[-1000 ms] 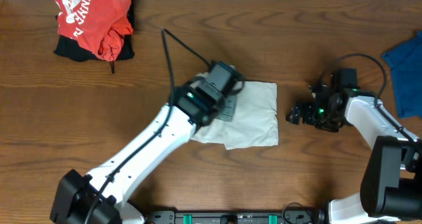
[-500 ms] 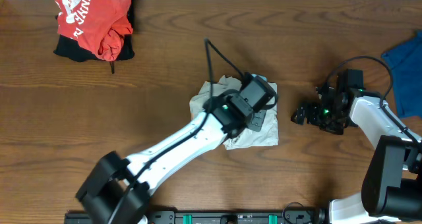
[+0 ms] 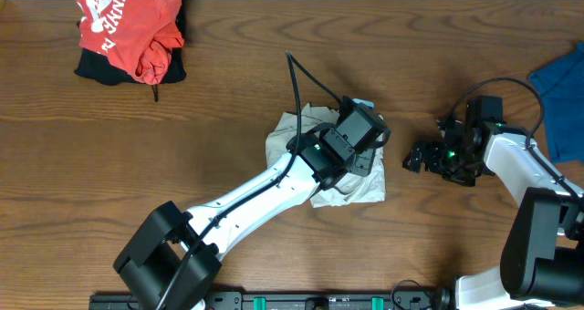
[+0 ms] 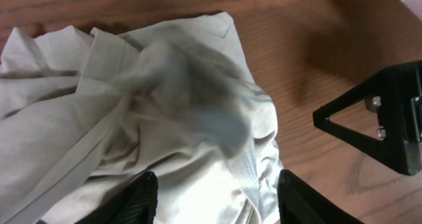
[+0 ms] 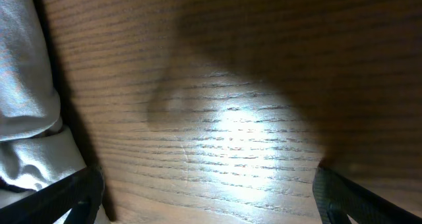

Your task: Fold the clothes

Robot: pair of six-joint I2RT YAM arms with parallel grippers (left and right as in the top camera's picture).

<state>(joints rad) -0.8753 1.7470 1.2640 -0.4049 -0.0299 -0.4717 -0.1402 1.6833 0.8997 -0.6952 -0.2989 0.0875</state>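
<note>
Hovering over the shirt (image 4: 165, 85), the left gripper (image 4: 217, 201) shows its jaws apart with nothing pinched. Pale, wrinkled fabric lies directly beneath and between the two fingers. It spreads ahead of them in loose, overlapping layers, with a hemmed edge just inside one finger. The shirt sits as a rumpled heap on the table (image 3: 228, 100), not as a neat fold.

The right gripper (image 5: 211, 191) is spread wide and empty. Only bare wood shows between its jaws, and the shirt's edge lies just outside one fingertip. Seen from above, it waits near the shirt, on the side the left jaws face.

Judged from this, the main risk is the bunching. If the left jaws shut where they are, they would likely catch several layers at once. Lifting would then drag the whole heap instead of turning one flap. Thin cloth could also cling to a finger as the gripper rises, pulling the layers apart. The two grippers are close, so if both reach for the same edge they may knock together.
</note>
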